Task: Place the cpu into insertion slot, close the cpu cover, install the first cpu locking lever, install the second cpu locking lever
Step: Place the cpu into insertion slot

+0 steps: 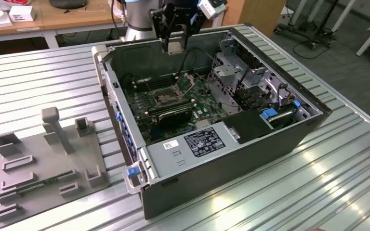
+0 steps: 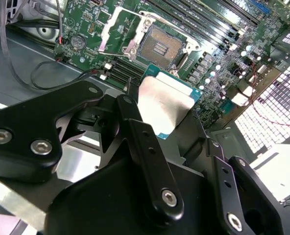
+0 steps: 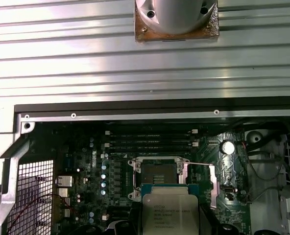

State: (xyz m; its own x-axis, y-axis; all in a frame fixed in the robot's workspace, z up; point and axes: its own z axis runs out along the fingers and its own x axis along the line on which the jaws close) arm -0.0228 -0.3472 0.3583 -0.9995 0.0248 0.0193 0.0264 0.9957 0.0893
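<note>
From where I stand, the open computer case (image 1: 236,163) lies on its side on the ribbed metal tabletop (image 1: 44,82), so the green circuit board (image 1: 194,103) faces up and can be reached from above. The arm hangs over the case's far wall, at the tabletop's far edge. Its end effector (image 1: 174,42) is closed on the cpu (image 2: 167,100), 1 black finger on each of 2 opposite edges. This leaves the pale silvery top bare and keeps the chip roughly flat, as I judge a drop into a socket would need.

The cpu is in the air, well above the board and touching nothing but the fingers. In both wrist views the insertion slot (image 2: 160,46) lies beyond the chip, empty, with its dark square middle showing inside the silvery rim. The long black memory slots (image 3: 150,138) run close beside it.

The cpu cover (image 2: 108,30) is swung open to 1 side of the slot, which is why the socket is uncovered. I take this as the carrying stage of step 1, with nothing seated or closed yet.

A grey fixture (image 1: 50,163) with upright holders sits near the tabletop's edge at the exterior view's left, well apart from the case.
</note>
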